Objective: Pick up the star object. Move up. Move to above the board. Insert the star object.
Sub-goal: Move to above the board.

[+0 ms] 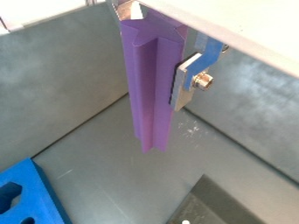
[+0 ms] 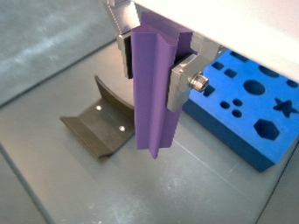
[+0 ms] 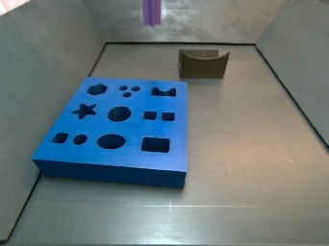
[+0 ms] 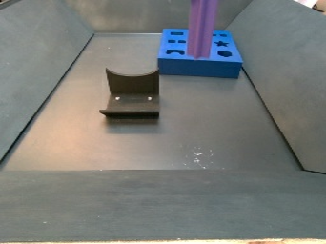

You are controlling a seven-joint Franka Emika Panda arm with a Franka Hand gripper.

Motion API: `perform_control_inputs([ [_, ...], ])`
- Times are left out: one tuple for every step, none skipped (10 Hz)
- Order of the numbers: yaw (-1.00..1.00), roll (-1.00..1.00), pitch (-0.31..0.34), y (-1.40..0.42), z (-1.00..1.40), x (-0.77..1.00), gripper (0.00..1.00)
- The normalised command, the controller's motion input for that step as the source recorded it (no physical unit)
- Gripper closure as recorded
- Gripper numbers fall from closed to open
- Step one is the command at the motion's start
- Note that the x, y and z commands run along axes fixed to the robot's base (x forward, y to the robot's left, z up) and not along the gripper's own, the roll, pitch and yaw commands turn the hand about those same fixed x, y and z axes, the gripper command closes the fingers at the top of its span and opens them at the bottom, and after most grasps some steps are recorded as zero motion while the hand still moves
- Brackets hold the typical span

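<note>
1. The tall, slender lilac plastic prism with a star-shaped section, the star object (image 2: 153, 87), hangs upright, clamped at its upper part between the flat silver fingers (image 2: 179, 83) of the hand (image 1: 152, 54). It is lifted clear of the floor, and in a side view only its lower end (image 3: 152, 12) shows, well apart from the board.
2. The grip sits high on a long piece, so I judge a quick sideways move may swing or tilt the free lower end.
3. The large flat blue square slab with many cut-outs, the board (image 3: 113, 154), lies to one side of the star object, which is not above it. Its star hole (image 3: 85, 110) is near several other holes, so a small aiming error may land the prism on the blue face.
4. Any twist about the long axis would jam the star points against the hole's edge.
5. The dark L-shaped fixture (image 4: 130, 93) stands on the floor beside the board; a low path may clip it.
</note>
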Motion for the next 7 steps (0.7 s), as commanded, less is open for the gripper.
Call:
perform_control_inputs([
  [0.04,0.09,0.116,0.01,0.82,0.15,1.0],
  [0.03,0.07,0.112,0.0,0.51,0.08,1.0],
  [0.03,0.06,0.109,0.0,0.4,0.05,1.0],
  [0.02,0.04,0.093,-0.01,0.17,0.03,1.0],
  [-0.08,-0.18,0.176,-1.0,0.12,0.06,1.0],
  [-0.07,-0.16,0.177,-1.0,0.11,0.06,1.0],
  [-0.05,-0.11,0.159,-1.0,0.12,0.06,1.0],
])
